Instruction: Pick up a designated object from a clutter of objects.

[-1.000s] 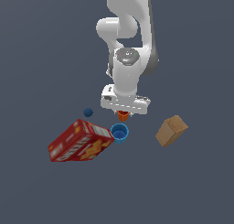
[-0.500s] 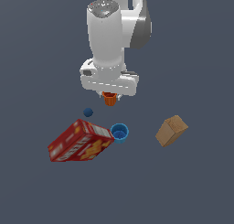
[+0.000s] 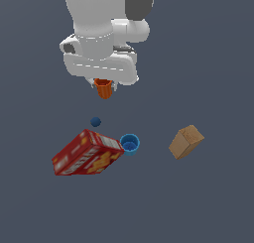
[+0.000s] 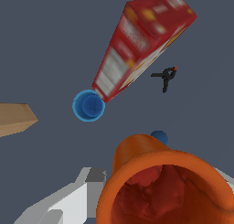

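Orange cup (image 3: 103, 88) in closed jaws, interior wrist-only

This is no home, kitchen or workshop but a bare simulated scene. An even dark grey-blue ground fills both views, with no walls, furniture, floor edge or horizon. The things look rendered: a red printed box (image 3: 88, 153) with blurred artwork, a plain brown box (image 3: 186, 141), a light-blue cup (image 3: 130, 144) and a small dark-blue ball (image 3: 95, 121) in flat, clean colours. The white robot arm (image 3: 101, 36) is smooth and glossy, and the orange cup (image 3: 103, 88) beneath it has a blotchy texture inside in the wrist view.
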Controlling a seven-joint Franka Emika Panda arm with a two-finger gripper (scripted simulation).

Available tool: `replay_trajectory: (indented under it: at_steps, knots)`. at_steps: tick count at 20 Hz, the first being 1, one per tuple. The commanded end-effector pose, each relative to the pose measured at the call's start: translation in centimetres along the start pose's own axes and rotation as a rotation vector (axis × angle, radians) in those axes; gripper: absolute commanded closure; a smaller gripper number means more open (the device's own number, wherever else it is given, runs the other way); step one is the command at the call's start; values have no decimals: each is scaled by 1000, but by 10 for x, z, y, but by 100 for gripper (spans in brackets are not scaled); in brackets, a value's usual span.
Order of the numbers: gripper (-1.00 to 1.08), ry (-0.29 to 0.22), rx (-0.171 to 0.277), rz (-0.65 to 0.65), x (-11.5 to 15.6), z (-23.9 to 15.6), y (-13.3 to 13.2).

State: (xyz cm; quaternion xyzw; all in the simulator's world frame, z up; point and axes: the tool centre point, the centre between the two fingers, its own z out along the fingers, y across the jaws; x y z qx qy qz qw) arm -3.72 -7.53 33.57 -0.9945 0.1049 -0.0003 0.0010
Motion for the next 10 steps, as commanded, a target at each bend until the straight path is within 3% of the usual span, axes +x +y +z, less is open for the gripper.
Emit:
replay_trajectory:
  at_steps: [1, 10]
  knots:
    - [108, -1, -1, -1, 1, -14, 8]
    - [108, -1, -2, -1, 4, -35, 19]
